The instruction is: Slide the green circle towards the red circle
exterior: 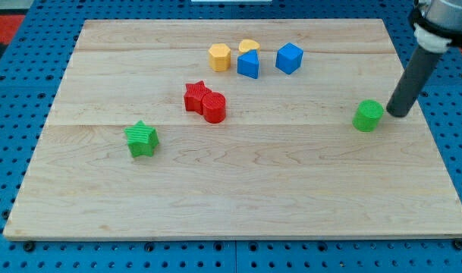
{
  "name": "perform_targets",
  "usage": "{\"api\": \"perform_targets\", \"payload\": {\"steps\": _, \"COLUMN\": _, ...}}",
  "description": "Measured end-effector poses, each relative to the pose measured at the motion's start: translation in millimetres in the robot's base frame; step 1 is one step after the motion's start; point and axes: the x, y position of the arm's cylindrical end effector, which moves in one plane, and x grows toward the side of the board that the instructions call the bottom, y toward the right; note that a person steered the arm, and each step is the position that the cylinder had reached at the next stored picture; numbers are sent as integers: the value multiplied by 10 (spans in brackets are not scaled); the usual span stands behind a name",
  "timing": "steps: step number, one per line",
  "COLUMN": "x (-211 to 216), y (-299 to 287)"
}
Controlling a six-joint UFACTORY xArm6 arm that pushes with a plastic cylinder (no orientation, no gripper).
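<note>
My tip (398, 114) rests just right of the green circle (368, 115), at the frame's right; the red circle (215, 108) sits mid-bench; no pincer shows.

From my seat I see a pale wooden board (238, 197) filling most of the view, its planks running left to right with faint seams and grain. It lies on a blue pegboard (11, 152), dotted with regular rows of holes, which shows along every edge. A red patch (7, 26) sits at the view's top left corner. The light is even and soft, casting only short shadows. No walls or windows show.
</note>
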Motion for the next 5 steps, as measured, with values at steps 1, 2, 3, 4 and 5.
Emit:
{"api": "perform_targets", "payload": {"steps": 1, "x": 281, "y": -628}}
{"api": "perform_targets", "payload": {"steps": 2, "x": 208, "y": -1044}}
{"api": "perform_targets", "payload": {"steps": 3, "x": 154, "y": -177}}
{"api": "perform_targets", "payload": {"steps": 4, "x": -150, "y": -506}}
{"api": "perform_targets", "payload": {"steps": 5, "x": -150, "y": -1456}}
